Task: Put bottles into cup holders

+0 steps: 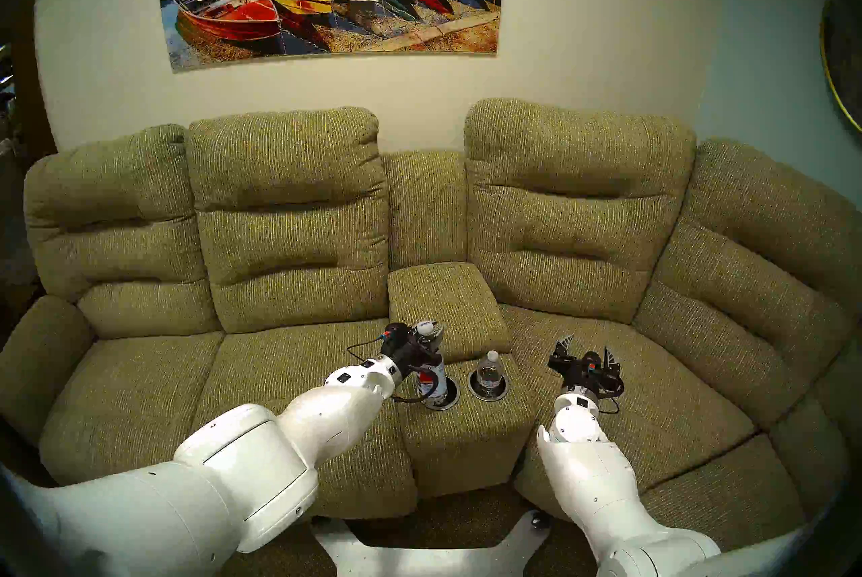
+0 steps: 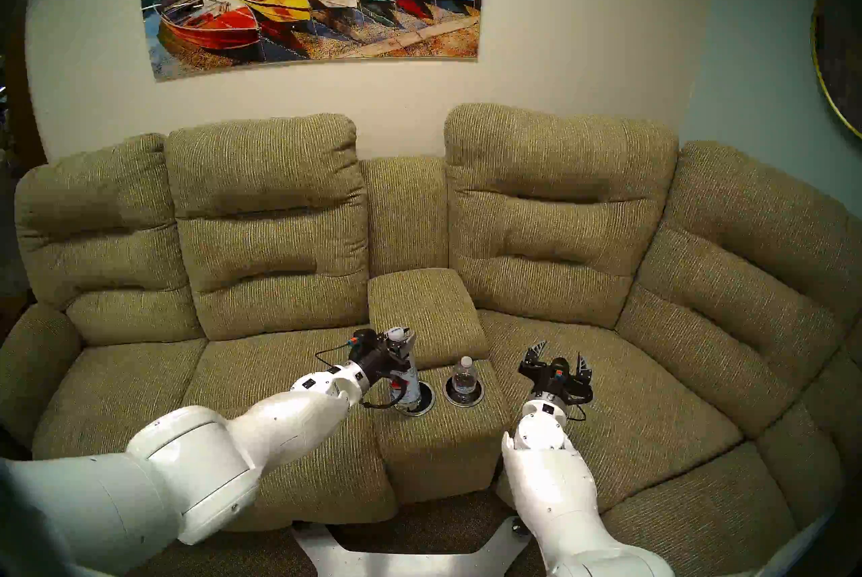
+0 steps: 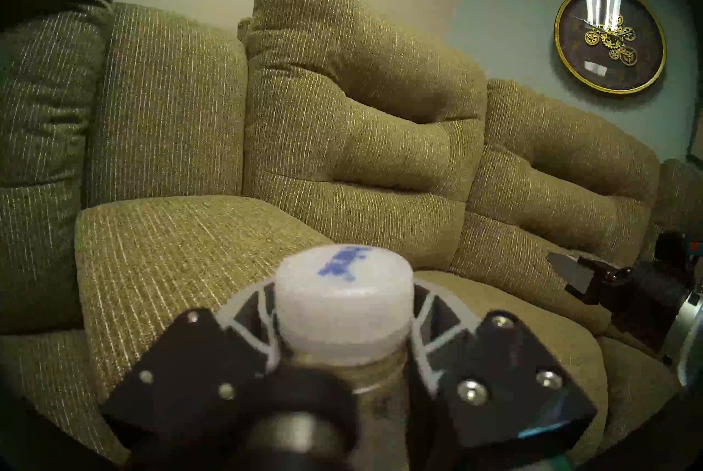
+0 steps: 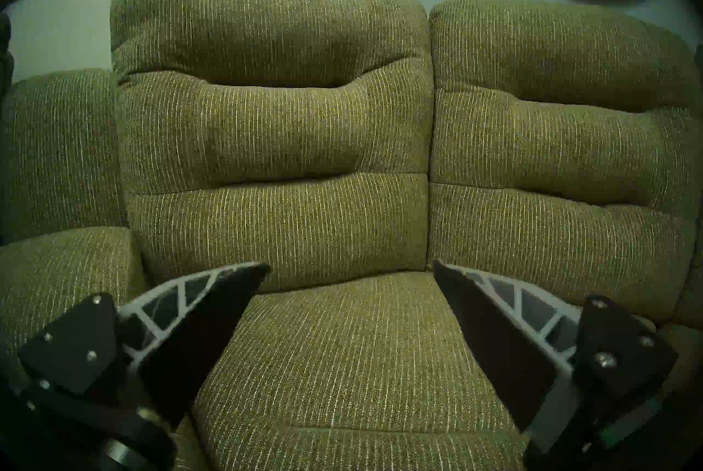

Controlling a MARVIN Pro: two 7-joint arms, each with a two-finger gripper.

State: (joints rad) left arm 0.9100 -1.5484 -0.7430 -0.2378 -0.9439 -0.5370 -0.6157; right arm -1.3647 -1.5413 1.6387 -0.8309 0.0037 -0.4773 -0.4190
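My left gripper is shut on the neck of the red-and-blue labelled bottle, just under its white cap. The bottle stands nearly upright with its base inside the rim of the left cup holder; how deep it sits I cannot tell. The ribbed bottle stands upright in the right cup holder, free of any gripper. My right gripper is open and empty above the seat cushion to the right of the console, its fingers spread wide.
The cup holders are set in the olive console between two sofa seats. A padded armrest lid rises just behind them. Sofa backrests stand further back. A round wall clock hangs at the right.
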